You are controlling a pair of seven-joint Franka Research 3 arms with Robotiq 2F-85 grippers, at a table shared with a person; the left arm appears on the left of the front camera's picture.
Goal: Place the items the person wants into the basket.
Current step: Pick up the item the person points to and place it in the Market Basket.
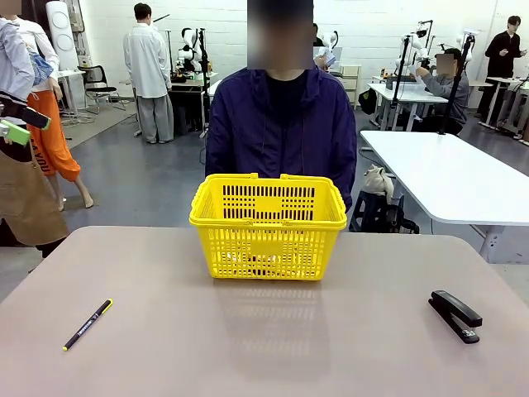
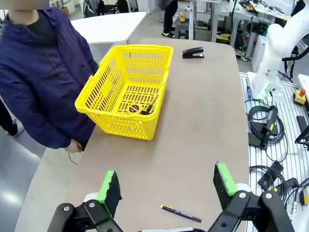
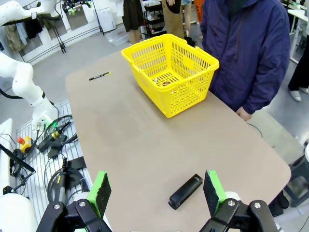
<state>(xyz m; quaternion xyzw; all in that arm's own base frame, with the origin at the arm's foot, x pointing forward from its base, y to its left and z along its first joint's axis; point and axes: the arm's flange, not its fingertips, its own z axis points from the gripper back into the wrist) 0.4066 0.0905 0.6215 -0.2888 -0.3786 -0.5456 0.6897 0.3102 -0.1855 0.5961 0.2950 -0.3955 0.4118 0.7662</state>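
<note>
Table (image 1: pixel 264 347) spanned the whole near field, mostly bare. Person (image 1: pixel 281 124) in the dark jacket stood at the far edge, right behind the basket, hands down, not pointing at anything. Basket (image 1: pixel 269 225) sat upright near the far middle of the table, both handles folded down on the rim.

Left gripper (image 2: pixel 166 186) hung high above the near table edge, jaws spread wide, nothing between the pads. Right gripper (image 3: pixel 157 191) the same: wide apart, empty, well back from the basket.

Stapler (image 1: pixel 455 315) lay on the robot's right side of the table, pen (image 1: pixel 88 324) on the left, both well apart from the basket and untouched.

Inside the basket, left wrist view showed the tape measure (image 2: pixel 134 108) on the floor, touching or just beside the utility knife (image 2: pixel 149 106). The marker could not be made out through the lattice.

Judged step: wanted items looked already in, task at or near its end, right arm still, left arm moving slowly. Next move likely called for nothing but holding clear, unless the person asked for more; then a long reach from a high start.
</note>
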